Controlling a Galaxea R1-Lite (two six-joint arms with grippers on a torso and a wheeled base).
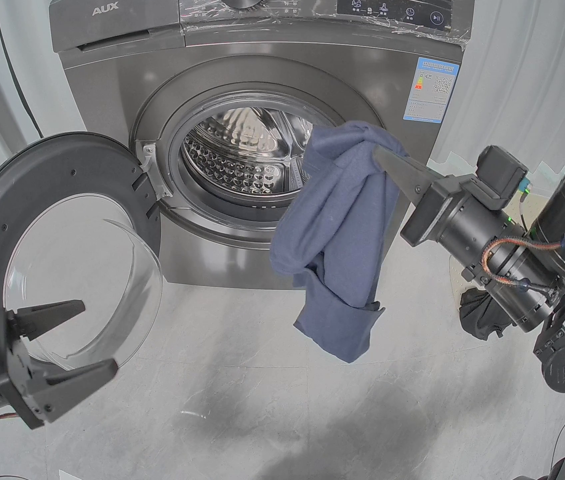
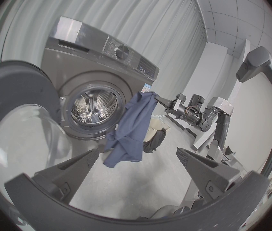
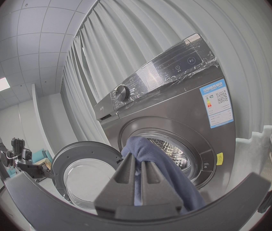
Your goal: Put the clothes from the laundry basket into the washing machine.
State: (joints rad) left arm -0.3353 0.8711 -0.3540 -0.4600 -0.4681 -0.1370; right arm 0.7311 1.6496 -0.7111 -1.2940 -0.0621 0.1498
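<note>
The left gripper (image 1: 99, 335), jaws spread and empty, sits low in front of the open door (image 1: 42, 188) of the washing machine (image 1: 282, 55). The right gripper (image 1: 381, 153) is clamped on a blue garment (image 1: 336, 235), which hangs in the air before the right side of the drum opening (image 1: 242, 155). The laundry basket (image 2: 157, 124) stands beside the machine, a dark garment (image 2: 152, 143) draped over its rim.

Blue garment (image 1: 336, 235), grey washing machine (image 1: 109, 81), black claw (image 1: 384, 157).
</note>
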